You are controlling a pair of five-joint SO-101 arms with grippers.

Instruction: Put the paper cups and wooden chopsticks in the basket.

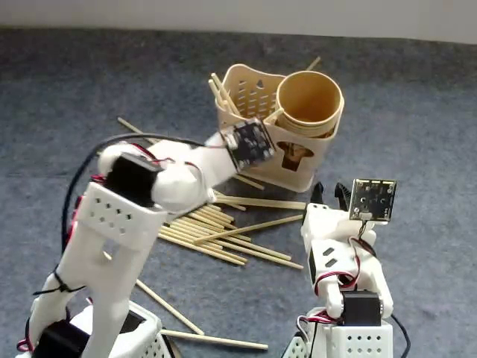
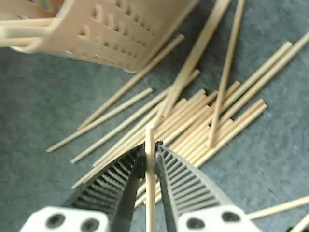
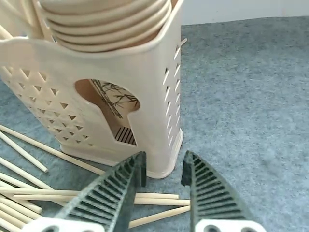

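High view: upper centre, cream perforated plastic basket [image 1: 253, 93] holding stacked brown paper cups [image 1: 309, 97]; mid-frame, pale wooden chopsticks [image 1: 246, 229] heaped on grey carpet [image 1: 417, 112].

Left wrist view: left gripper [image 2: 150, 146] pinching single chopstick [image 2: 150, 203] above heap.

Right wrist view: right gripper [image 3: 164, 162] spread, near basket's foot.

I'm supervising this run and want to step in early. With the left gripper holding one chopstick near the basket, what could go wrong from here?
The left gripper pinches a single chopstick lying along its jaws; it might slide or swing out on the way up.
The paper cups fill much of the basket, so the stick may catch on the rim or cups.
The open right gripper sits close to the basket's corner; a nudge could shift it.
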